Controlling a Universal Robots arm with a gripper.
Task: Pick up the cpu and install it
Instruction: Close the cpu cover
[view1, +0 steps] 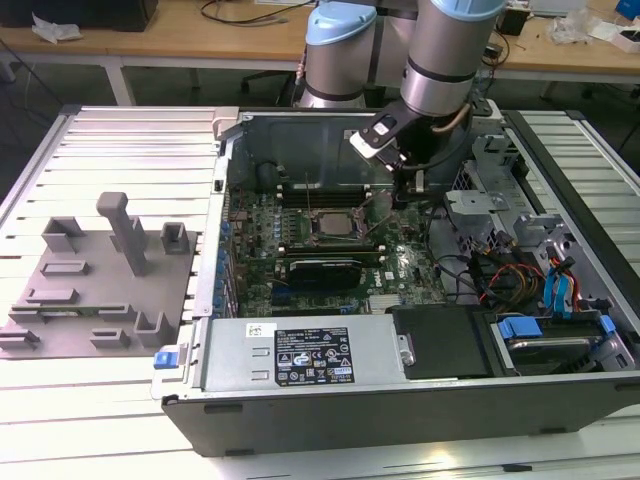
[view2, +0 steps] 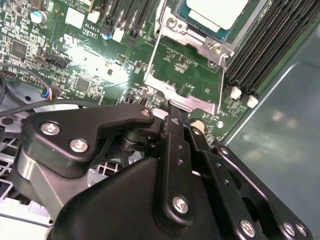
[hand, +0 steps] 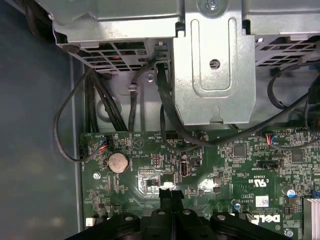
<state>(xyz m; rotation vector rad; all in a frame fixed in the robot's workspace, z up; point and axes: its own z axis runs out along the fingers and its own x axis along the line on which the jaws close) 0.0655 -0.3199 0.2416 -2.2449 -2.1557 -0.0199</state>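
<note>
Gripper (hand: 171, 193) looks closed and empty to me, hovering just beside the socket (view2: 201, 43), where the cpu (view2: 215, 12) lies seated, straight ahead of it.

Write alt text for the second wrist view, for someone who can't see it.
The black gripper, fingers closed and empty, hangs over a green motherboard. Beyond it the silver cpu sits in its socket, whose metal frame lies flipped open.
</note>
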